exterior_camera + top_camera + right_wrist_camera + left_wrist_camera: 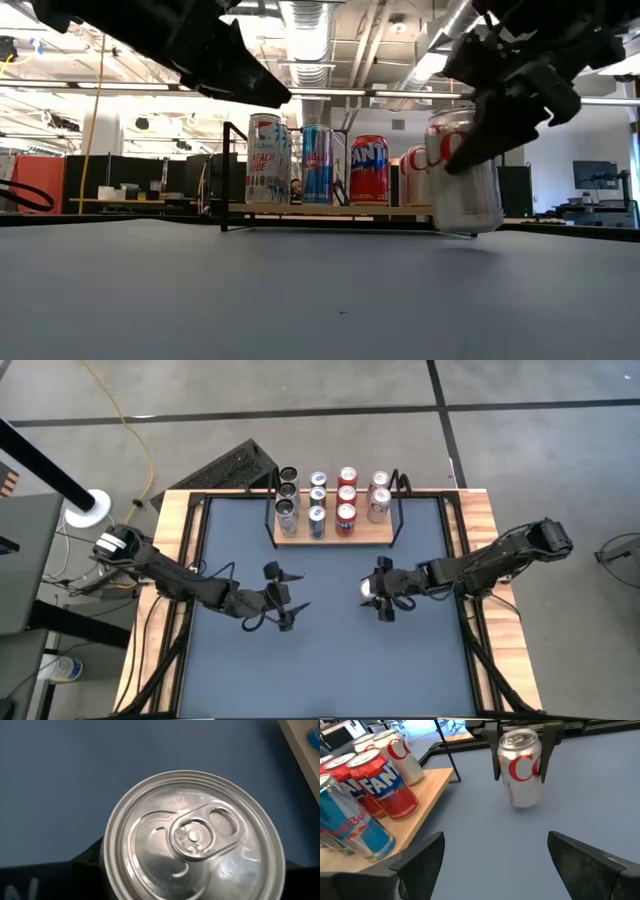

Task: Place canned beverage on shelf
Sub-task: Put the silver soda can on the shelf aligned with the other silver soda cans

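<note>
can [521,767]: silver, red lettering, pull-tab top, upright, tilted slightly | place: above the blue bench [330,660], in front of the shelf [334,538] | my right gripper [374,590]: pinching the can by its sides | my left gripper [283,598]: spread wide, nothing in it, facing the can | shelf: light wood, black wire ends, rows of cans

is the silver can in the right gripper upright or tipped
Slightly tipped. The right gripper holds the silver can by its sides, and in the low view it leans, with its base just above the table.
</note>
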Motion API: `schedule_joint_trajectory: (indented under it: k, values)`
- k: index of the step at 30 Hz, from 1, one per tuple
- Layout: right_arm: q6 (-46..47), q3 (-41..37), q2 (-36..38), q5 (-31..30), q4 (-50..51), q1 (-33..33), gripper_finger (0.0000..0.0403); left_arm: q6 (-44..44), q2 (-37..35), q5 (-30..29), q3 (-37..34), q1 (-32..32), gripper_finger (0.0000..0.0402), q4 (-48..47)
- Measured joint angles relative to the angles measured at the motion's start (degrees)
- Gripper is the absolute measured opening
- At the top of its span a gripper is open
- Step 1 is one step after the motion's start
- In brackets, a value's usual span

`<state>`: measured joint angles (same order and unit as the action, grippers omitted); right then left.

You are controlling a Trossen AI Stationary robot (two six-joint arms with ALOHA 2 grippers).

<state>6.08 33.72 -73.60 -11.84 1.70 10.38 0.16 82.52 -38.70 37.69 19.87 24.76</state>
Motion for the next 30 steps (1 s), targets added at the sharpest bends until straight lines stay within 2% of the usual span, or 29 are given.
schedule_joint_trajectory:
  k: [10,15,22,27,30]
  values:
    - [4.4,-0.3,-0.6,-0.2,-1.1,-1.9,0.0385,-1.0,0.0,1.4,0.0,-0.5,0.0341,-0.3]
    - [4.1,2.1,-0.5,-0.2,2.1,-2.6,0.039,-1.1,0.0,1.4,0.0,-0.5,0.0341,-0.7]
    - [6.9,17.0,-0.7,-0.2,20.6,-3.4,0.0391,-1.1,0.0,1.5,0.0,-0.5,0.0341,-1.1]
    - [17.9,28.7,-0.7,0.4,36.7,-4.5,0.0391,-0.8,0.0,1.5,0.0,-0.5,0.0341,-1.5]
    - [22.4,34.0,-0.7,3.6,46.2,-5.4,0.0386,-0.7,0.1,1.5,0.0,-0.5,0.0341,-1.5]
